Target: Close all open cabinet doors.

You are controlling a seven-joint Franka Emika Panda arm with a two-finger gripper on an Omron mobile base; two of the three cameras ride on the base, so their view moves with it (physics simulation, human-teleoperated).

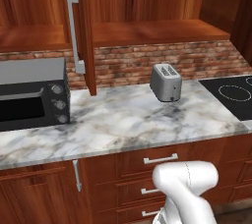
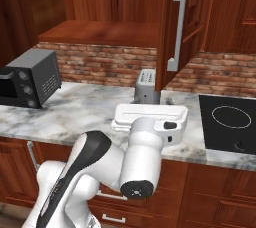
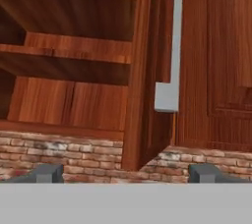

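Observation:
A reddish-brown cabinet door (image 1: 87,31) stands swung out edge-on over the counter, its silver bar handle (image 1: 74,26) on its left face. To its right the cabinet's shelves (image 1: 157,31) lie bare. In the right base view another open cabinet door (image 2: 195,17) with a bar handle (image 2: 177,27) juts out on the right side of that cabinet. The hand view looks at this door's edge (image 3: 147,70) and handle (image 3: 170,46), with a shut door (image 3: 216,61) to the right. My gripper (image 3: 125,174) is open, below the door and apart from it. My white hand (image 2: 150,116) hovers over the counter.
A silver toaster (image 1: 166,83) stands on the marble counter (image 1: 113,120) under the open cabinet. A grey toaster oven (image 1: 32,93) sits at the left and a black cooktop (image 1: 231,95) at the right. A brick backsplash (image 2: 100,64) runs behind. Drawer fronts (image 1: 160,159) sit below.

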